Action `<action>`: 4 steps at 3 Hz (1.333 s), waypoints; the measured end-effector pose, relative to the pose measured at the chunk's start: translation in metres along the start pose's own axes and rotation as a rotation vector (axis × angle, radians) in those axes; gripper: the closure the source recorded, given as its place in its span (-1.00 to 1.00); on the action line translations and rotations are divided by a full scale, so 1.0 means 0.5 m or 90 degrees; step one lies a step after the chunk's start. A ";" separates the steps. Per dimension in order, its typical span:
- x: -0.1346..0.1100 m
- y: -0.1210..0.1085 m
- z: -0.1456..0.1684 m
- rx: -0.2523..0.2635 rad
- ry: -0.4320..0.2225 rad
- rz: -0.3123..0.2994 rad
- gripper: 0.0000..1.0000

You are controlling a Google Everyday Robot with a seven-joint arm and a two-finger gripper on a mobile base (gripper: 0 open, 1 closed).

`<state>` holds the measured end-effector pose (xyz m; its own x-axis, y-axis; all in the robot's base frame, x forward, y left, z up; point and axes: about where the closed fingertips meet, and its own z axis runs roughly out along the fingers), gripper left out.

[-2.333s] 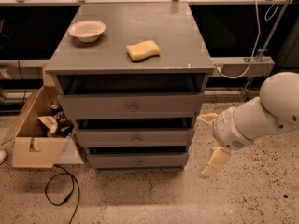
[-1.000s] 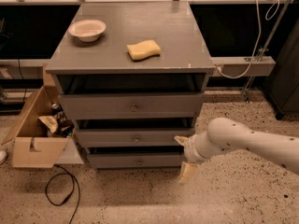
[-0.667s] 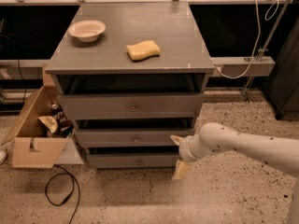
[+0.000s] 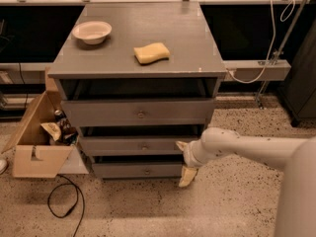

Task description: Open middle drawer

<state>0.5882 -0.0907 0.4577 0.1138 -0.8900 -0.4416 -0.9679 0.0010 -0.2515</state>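
Note:
The grey cabinet (image 4: 98,65) has three drawers stacked. The middle drawer (image 4: 118,145) has a medium-height flat front with a small round knob (image 4: 144,146) in its centre, between the taller top drawer (image 4: 98,112) and the shorter bottom drawer (image 4: 123,170). A dark gap shows above its front. My gripper (image 4: 183,161) is at the right end of the middle and bottom drawer fronts, right of the knob. It is open, with one cream finger (image 4: 181,145) by the middle drawer's front and the other (image 4: 187,177) lower, by the bottom drawer.
A pale bowl (image 4: 92,31) and a yellow sponge (image 4: 151,53) lie on the cabinet top. An open cardboard box (image 4: 34,154) with clutter stands at the left on the floor. A black cable (image 4: 64,201) loops in front of it. A white cable (image 4: 252,75) hangs at the right.
My arm has swung left and lower, from beside the cabinet's right side to the right end of the drawer fronts. The drawers have not moved.

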 end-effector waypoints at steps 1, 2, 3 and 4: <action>0.022 -0.066 0.062 0.016 0.042 -0.033 -1.00; 0.042 -0.135 0.089 0.056 0.085 -0.053 -1.00; 0.048 -0.166 0.098 0.074 0.108 -0.061 -1.00; 0.052 -0.186 0.145 0.063 0.132 -0.063 -1.00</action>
<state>0.6972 -0.0811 0.4072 0.1487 -0.9626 -0.2265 -0.9266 -0.0557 -0.3719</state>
